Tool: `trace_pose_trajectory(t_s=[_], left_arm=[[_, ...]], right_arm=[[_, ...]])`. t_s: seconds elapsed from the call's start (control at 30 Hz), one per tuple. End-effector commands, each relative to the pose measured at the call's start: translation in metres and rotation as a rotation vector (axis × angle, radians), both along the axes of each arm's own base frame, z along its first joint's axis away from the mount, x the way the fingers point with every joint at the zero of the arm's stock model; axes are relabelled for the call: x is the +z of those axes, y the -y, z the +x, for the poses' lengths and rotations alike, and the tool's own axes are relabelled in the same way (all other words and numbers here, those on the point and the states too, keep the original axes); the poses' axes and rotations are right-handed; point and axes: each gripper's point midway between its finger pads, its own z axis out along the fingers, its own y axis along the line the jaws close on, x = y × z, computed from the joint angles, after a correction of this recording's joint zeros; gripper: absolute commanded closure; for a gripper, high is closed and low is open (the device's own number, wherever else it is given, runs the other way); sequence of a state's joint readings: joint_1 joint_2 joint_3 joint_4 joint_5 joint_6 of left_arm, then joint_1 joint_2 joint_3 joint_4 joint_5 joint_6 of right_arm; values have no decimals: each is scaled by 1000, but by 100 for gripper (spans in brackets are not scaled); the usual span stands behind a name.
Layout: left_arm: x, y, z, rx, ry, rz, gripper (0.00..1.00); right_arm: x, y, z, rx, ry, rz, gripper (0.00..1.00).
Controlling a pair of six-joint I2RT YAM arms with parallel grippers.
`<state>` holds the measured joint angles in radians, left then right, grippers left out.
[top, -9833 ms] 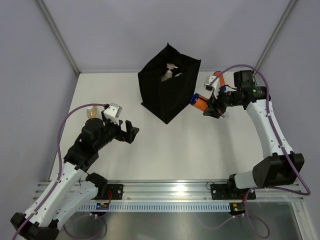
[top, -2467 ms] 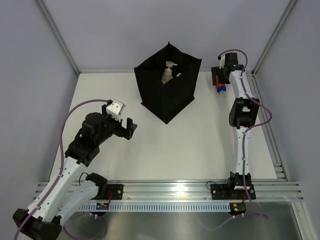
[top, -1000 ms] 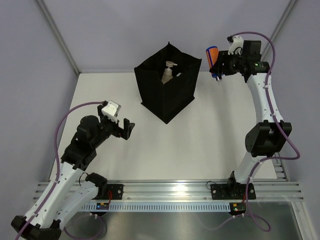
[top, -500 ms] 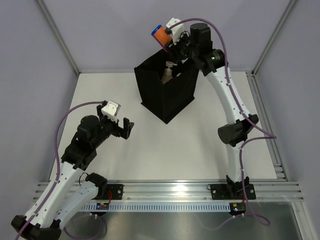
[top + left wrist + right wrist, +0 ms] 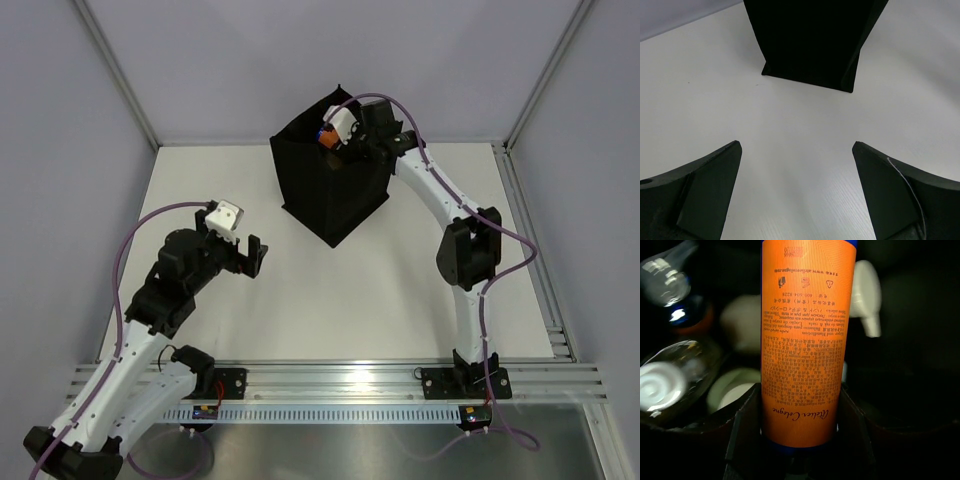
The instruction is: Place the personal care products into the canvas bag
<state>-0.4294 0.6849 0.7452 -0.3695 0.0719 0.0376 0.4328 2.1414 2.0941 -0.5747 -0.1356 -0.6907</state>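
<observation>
White tabletop (image 5: 400, 290) carries the canvas bag (image 5: 325, 200). Inside its mouth the right gripper (image 5: 799, 437) clamps an orange cylinder (image 5: 807, 340) just above other bottles (image 5: 670, 375); dropping it from here could knock them over. Meanwhile the left gripper (image 5: 797, 165) gapes wide, empty.

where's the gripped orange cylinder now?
The orange cylinder is in the right gripper at the open top of the canvas bag, far centre of the table in the top view; other bottles lie inside.
</observation>
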Motion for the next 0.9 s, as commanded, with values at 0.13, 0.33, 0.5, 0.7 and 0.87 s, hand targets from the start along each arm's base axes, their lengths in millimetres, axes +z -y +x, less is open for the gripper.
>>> trace_pose_trajectory(t_s=[0.13, 0.33, 0.5, 0.7, 0.87], left_arm=[[13, 0, 2, -7, 55, -6, 1], [16, 1, 0, -16, 63, -18, 1], [17, 3, -1, -24, 61, -22, 1], [21, 4, -5, -33, 68, -41, 1], [22, 6, -6, -41, 65, -53, 1]], right_arm=[[109, -22, -10, 118, 214, 138, 40], [147, -22, -20, 58, 176, 258, 0], [214, -7, -46, -11, 189, 419, 1], [216, 84, -103, -257, -29, 670, 1], [169, 151, -130, -480, 10, 595, 1]])
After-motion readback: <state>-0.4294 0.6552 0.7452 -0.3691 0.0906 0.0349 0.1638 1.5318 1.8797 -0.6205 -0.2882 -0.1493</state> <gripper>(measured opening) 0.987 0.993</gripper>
